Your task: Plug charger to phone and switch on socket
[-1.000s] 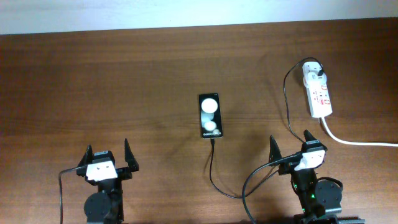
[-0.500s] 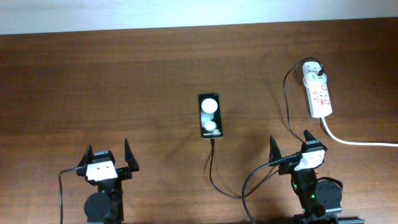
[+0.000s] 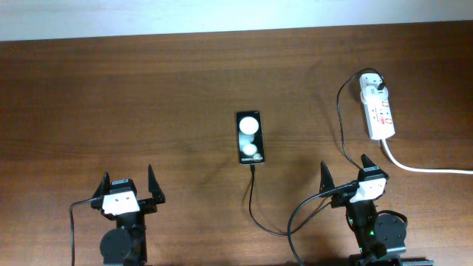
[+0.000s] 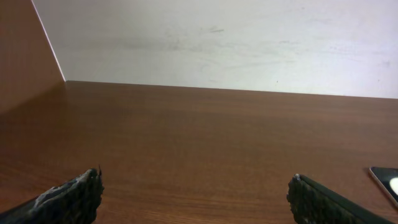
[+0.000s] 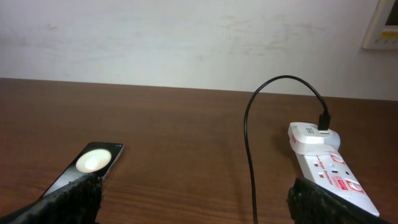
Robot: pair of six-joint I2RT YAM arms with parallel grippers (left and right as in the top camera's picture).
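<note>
Charger [image 3: 250, 191]: thin black cable, glossy flat phone [image 3: 250, 137], white oblong socket [image 3: 378, 114]

black phone [image 3: 250, 137] with white spots, white red-marked socket [image 3: 377, 111], black charger [image 3: 254, 207]

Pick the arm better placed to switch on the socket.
Right. The socket lies just beyond the open right gripper and shows in its wrist view; the left gripper sits on the far side of the phone.
</note>
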